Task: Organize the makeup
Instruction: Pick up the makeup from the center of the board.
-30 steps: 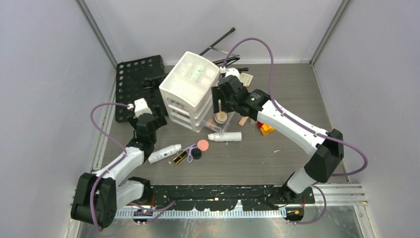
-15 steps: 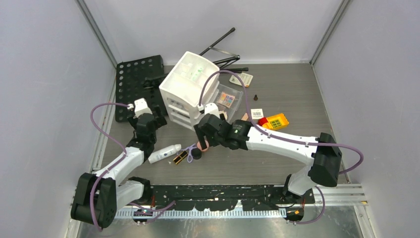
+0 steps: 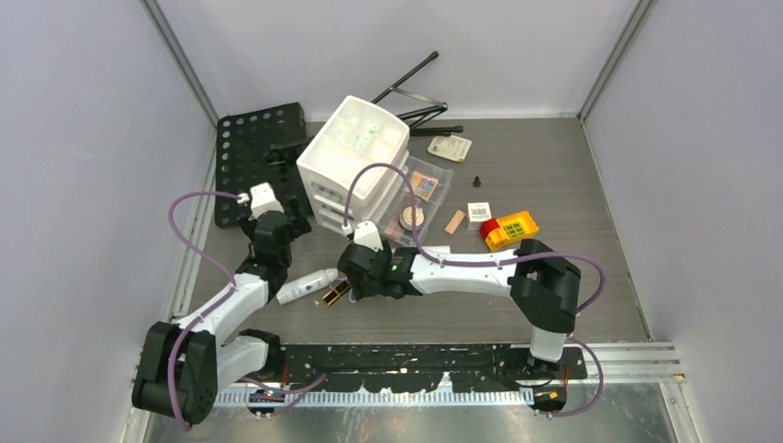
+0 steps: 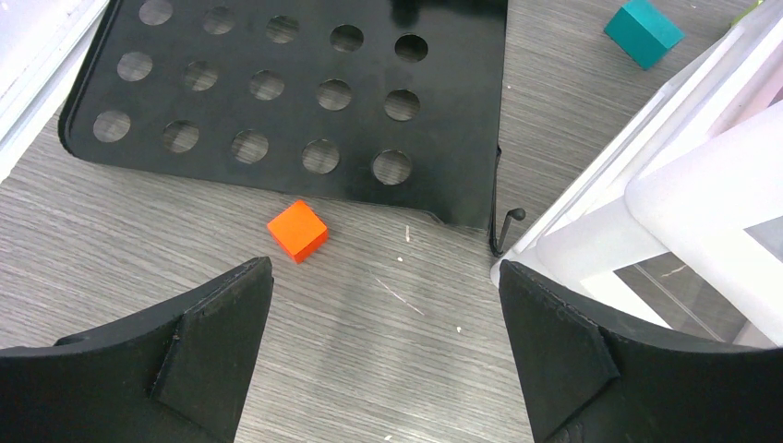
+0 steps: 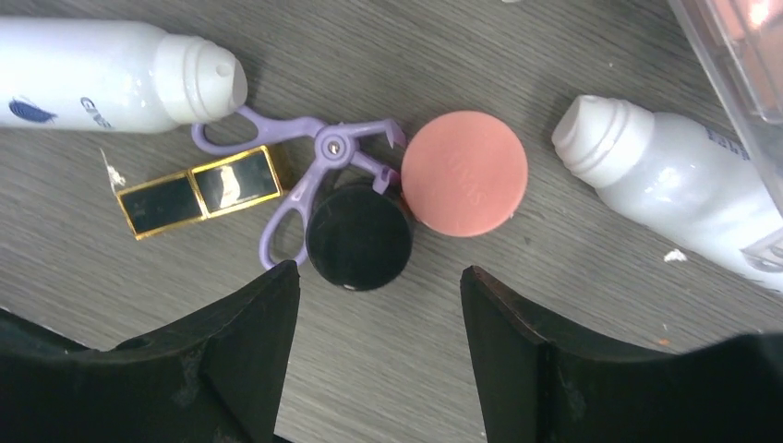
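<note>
Two round cosmetics lay just ahead of your right end effector (image 5: 379, 309), which hung wide and empty: the black pot (image 5: 358, 235) centred between its fingers (image 5: 240, 360), the pink compact (image 5: 464, 173) touching that pot's right side, slightly farther ahead.

A black perforated plate (image 3: 249, 152) lies flat at the far left of the grey table (image 3: 554, 166), and a black tripod (image 3: 427, 110) lies at the far edge. In the left wrist view an orange cube (image 4: 297, 230) sits just beside the plate's edge, with a teal cube (image 4: 644, 30) past its corner. To the right, a red-and-yellow block (image 3: 510, 228) lies just beside a white barcoded box (image 3: 478, 212). A tan block (image 3: 455, 221) is just left of the box. A dark screw (image 3: 477, 179) and a printed card (image 3: 450, 147) lie farther back.
</note>
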